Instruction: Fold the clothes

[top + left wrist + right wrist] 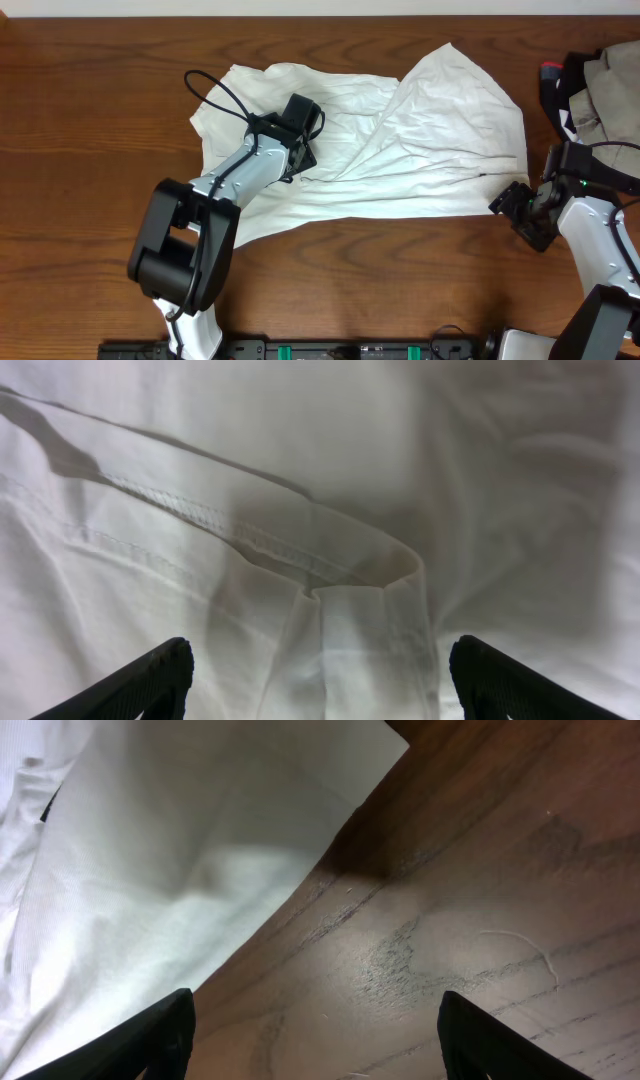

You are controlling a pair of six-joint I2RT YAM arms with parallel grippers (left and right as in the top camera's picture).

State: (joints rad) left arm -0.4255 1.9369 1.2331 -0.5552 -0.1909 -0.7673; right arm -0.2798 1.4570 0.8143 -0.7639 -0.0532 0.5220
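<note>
The clothes (pixel 400 150) are one large wrinkled white garment, spread flat across the middle of the wooden table. My left gripper (pixel 303 135) hangs over its left half. In the left wrist view a stitched hem and a raised fold (pixel 350 575) of the clothes (pixel 200 470) lie under that gripper (pixel 320 682). Its jaws stand wide apart and open, nothing pinched. My right gripper (pixel 505 204) sits at the garment's lower right corner. In the right wrist view it (pixel 315 1040) is open over bare wood, with the clothes' edge (pixel 180 870) to the left of its fingers.
A heap of beige and grey cloth (pixel 608 85) lies at the far right edge, with a dark strap and a red bit (pixel 551 68) beside it. A black rail (pixel 360 350) runs along the front edge. Bare table (pixel 90 120) shows left of and in front of the garment.
</note>
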